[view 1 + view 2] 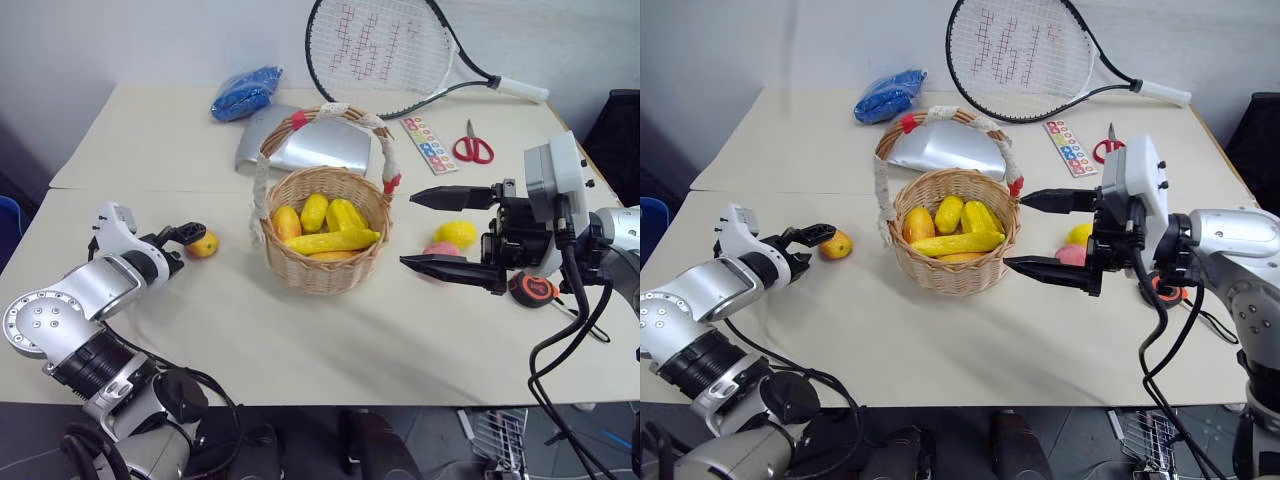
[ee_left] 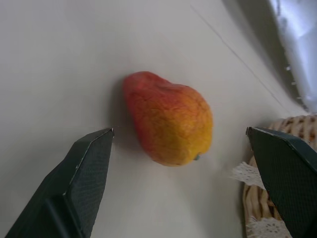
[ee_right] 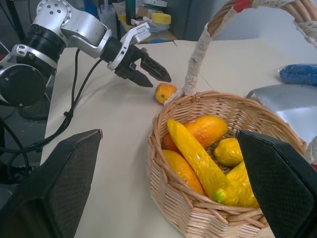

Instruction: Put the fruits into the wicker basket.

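The wicker basket (image 1: pixel 320 272) stands mid-table, holding several yellow and orange fruits (image 1: pixel 330 240). To its left an orange-red fruit (image 1: pixel 204 244) lies on the table. My left gripper (image 1: pixel 190 241) is open right beside it. In the left wrist view this fruit (image 2: pixel 171 119) lies just ahead of the two spread fingers, untouched. My right gripper (image 1: pixel 432 231) hovers open and empty to the right of the basket, pointing at it. Behind its fingers lie a yellow lemon (image 1: pixel 457 233) and a pink peach (image 1: pixel 441 250), partly hidden.
An orange-and-black tape measure (image 1: pixel 532 288) lies by the right arm. Behind the basket are a silver cover (image 1: pixel 310 148), a blue bag (image 1: pixel 246 92), a tennis racket (image 1: pixel 385 50), a colour strip (image 1: pixel 429 143) and red scissors (image 1: pixel 473 149). A seam splits the table on the left.
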Robot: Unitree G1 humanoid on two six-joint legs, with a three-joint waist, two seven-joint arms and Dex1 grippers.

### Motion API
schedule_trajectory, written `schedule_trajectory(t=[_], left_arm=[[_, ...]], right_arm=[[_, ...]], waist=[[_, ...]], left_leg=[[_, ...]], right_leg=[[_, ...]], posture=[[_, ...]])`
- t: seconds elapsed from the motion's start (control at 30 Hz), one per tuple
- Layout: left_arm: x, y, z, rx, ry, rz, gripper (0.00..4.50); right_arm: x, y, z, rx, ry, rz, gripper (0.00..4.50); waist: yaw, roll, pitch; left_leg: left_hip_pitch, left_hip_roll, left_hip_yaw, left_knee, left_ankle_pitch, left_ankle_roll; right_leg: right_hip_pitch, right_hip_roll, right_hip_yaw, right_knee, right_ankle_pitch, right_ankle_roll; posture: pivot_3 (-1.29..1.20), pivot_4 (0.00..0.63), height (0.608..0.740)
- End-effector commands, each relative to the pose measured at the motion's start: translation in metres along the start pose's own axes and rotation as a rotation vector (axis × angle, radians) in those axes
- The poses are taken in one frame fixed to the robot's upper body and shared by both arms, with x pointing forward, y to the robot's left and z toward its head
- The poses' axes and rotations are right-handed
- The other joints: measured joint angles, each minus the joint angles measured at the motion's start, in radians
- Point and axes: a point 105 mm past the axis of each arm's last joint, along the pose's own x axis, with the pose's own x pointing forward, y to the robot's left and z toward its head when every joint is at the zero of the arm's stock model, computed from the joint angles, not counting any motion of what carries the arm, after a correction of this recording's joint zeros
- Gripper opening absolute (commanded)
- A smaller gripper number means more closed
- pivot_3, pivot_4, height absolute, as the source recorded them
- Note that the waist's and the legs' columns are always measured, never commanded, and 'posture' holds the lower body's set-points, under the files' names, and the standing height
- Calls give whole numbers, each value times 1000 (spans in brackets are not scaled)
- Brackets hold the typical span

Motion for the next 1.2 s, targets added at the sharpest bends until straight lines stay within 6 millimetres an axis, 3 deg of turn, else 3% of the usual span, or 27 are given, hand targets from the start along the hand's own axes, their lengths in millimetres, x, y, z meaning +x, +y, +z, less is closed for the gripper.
schedule_trajectory(t=[0.03, 0.2, 0.33, 0.5, 0.67, 0.73, 0.83, 0.9, 1.03, 1.13, 1.2], left_arm=[[12, -11, 5, 24, 53, 16, 4500], [31, -16, 3, 4, 142, 10, 4500], [39, -7, -7, 3, 228, 59, 3633], [42, -5, 0, 8, 225, 65, 2241], [27, 10, 10, 118, 176, 72, 2125], [12, 15, 15, 323, 124, 26, 2125], [-25, -2, 2, 493, 156, -278, 2125], [-58, -16, -5, 634, 181, -453, 2125], [-98, -47, -20, 777, 253, -715, 2125], [-111, -74, -31, 891, 274, -869, 2125], [-99, -102, -33, 995, 198, -922, 2125]], right_arm=[[-5, -1, 15, -70, -55, -49, 4466], [-6, -2, 16, -80, -60, -67, 4466], [-12, -2, 14, -77, -65, -80, 4500], [-16, -3, 10, -76, -59, -95, 4500], [-19, -3, 9, -75, -58, -101, 4500], [-23, -4, 6, -68, -50, -106, 4500], [-33, -4, 0, -44, -23, -123, 4500], [-45, -1, -5, -9, 1, -121, 4500], [-60, 7, -16, 46, 65, -99, 4500], [-67, 12, -24, 83, 89, -93, 4500], [-71, 8, -32, 93, 100, -137, 4500]], waist=[[1, 0, 0], [3, 0, 0], [2, 0, 0], [3, 0, 0], [-2, 0, 0], [-16, 0, 0], [-35, 1, 0], [-29, 0, 1], [0, 0, 1], [5, 0, 1], [11, 0, 1]], left_leg=[[0, 0, 0, 0, 0, 0], [0, -7, -1, -1, 0, 1], [0, -7, -1, -1, 0, 1], [0, -7, -2, -2, 2, 3], [0, -8, -3, -2, 2, 3], [1, -7, -1, -4, 2, 2], [2, -4, 0, -7, 2, -1], [1, -2, -2, -8, 3, -2], [0, -4, -8, -7, 2, -1], [0, -9, -12, -7, 0, 9], [1, -10, -12, -7, 1, 10]], right_leg=[[0, 0, 0, 0, 0, 0], [0, -3, -2, -1, 0, 0], [0, -5, -7, 0, 0, 0], [1, -10, -10, 1, 0, 0], [1, -11, -10, 1, 0, 1], [0, -10, -10, 1, 0, 1], [-1, -9, -8, 1, -1, -2], [-2, -9, -9, 2, -3, -5], [0, -12, -13, 0, -5, -8], [4, -16, -14, -2, -6, -12], [6, -17, -14, -3, -7, -14]], posture=[[0, 150, 740], [0, 150, 740], [0, 150, 740], [0, 150, 740], [0, 150, 740], [0, 150, 740], [0, 150, 740], [0, 150, 740], [0, 150, 740], [0, 150, 740], [0, 150, 740]])
